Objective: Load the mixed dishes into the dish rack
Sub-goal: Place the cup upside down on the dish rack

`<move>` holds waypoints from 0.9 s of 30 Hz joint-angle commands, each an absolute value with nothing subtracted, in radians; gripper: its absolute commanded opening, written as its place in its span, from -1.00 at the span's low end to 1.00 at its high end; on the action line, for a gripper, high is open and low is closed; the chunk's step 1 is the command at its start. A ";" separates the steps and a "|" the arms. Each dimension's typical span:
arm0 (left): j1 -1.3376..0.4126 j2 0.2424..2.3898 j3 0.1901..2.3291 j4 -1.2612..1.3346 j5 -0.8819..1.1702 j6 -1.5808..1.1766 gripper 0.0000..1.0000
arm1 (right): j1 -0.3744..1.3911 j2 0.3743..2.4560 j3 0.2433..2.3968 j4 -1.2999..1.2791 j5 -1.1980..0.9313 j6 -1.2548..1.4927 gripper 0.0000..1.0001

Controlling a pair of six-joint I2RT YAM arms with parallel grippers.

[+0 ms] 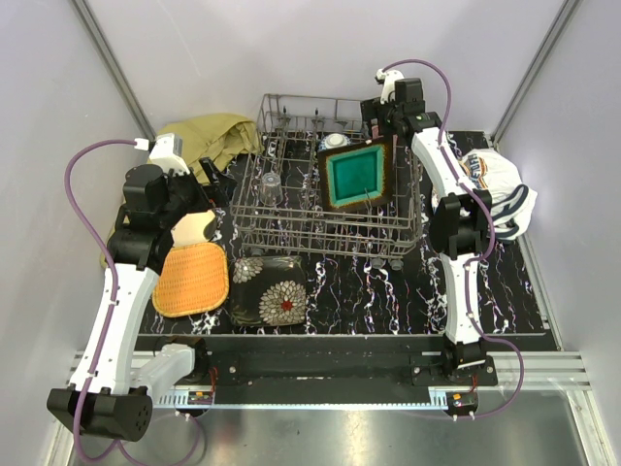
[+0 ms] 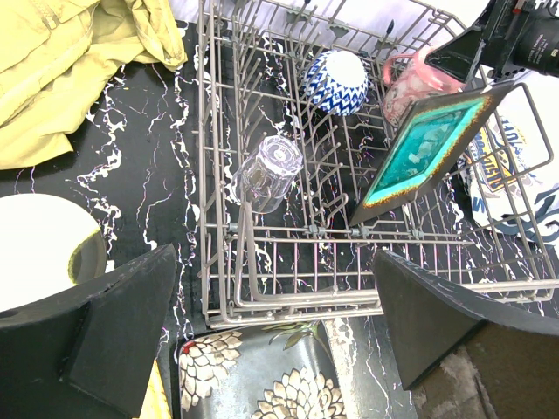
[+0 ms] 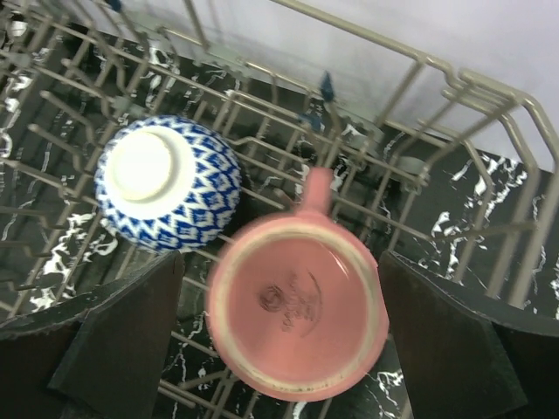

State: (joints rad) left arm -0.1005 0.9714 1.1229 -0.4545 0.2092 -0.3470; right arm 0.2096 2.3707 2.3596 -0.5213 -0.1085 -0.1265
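**Cup seated in the far corner, three kinds of plate left on the bench**

The dish rack (image 1: 330, 245) sat at the middle of the bench (image 1: 388, 291), toward its far side. The right fingers (image 3: 122, 340) stood wide on either side of the pink cup (image 3: 297, 319) without gripping it. The cup rested base up in the far right of the rack, probably so it would drain, with its handle pointing away. Just to its left sat a blue-and-white bowl (image 3: 166, 183), also inverted.

The teal square plate (image 1: 357, 175) stood on edge and tilted between the tines at the right of the rack, which kept it from falling flat. The clear glass (image 2: 269, 170) was tipped over the tines on the left.

The left fingers (image 2: 113, 323) were spread wide and empty above the rack's near left corner. That put them close to the dishes not yet loaded. The cream round plate (image 1: 194, 228) and the orange woven-look plate (image 1: 191, 280) lay at the near left. The dark floral plates (image 1: 270, 289) lay just in front of the rack. Judging by this, loading was roughly half done.
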 commanded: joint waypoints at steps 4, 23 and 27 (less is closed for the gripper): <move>-0.095 0.962 1.134 -0.416 0.215 -0.333 0.98 | 0.229 2.329 2.401 -0.489 -0.156 -0.118 0.99; -0.095 0.957 1.135 -0.417 0.216 -0.336 0.98 | 0.227 2.229 2.507 -0.486 -0.124 -0.104 0.99; -0.095 0.953 1.135 -0.420 0.213 -0.334 0.98 | 0.227 2.169 2.450 -0.500 -0.200 -0.208 0.99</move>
